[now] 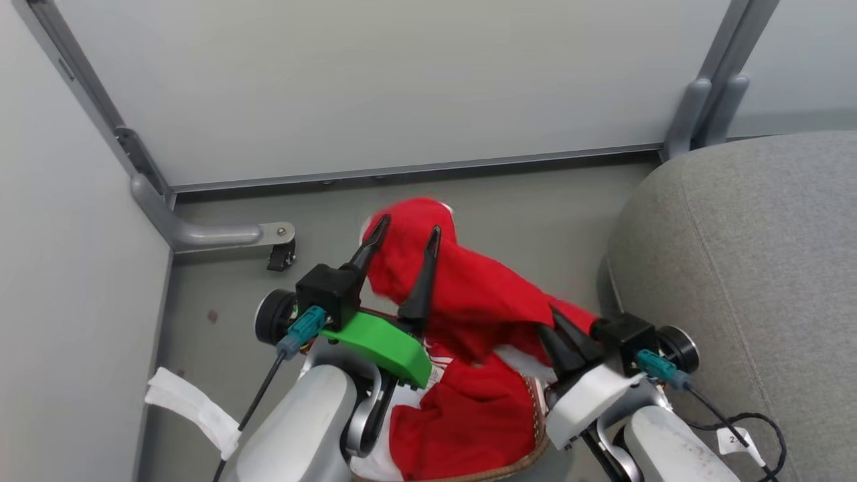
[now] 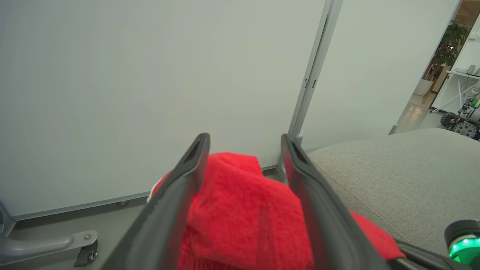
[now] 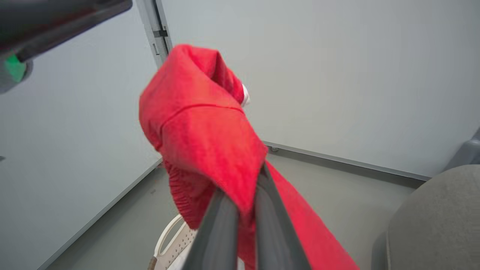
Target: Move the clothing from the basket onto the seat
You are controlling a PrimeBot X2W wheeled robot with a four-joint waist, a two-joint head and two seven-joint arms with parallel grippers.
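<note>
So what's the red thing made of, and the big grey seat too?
The red garment looks like soft, fuzzy cloth, maybe fleece: matte, and it droops in folds. The seat looks like coarse woven grey fabric, with a stitched seam.

Red garments x2: lifted garment (image 1: 482,288) + garment in basket (image 1: 469,422). Laundry basket (image 1: 535,438) x1. Grey couch cushion (image 1: 750,268) x1. Grippers x2: L gripper (image 1: 410,224), R gripper (image 1: 549,320). Caster foot (image 1: 281,254) x1, white strip (image 1: 194,405) x1, green wrist cover (image 1: 385,345) x1
</note>
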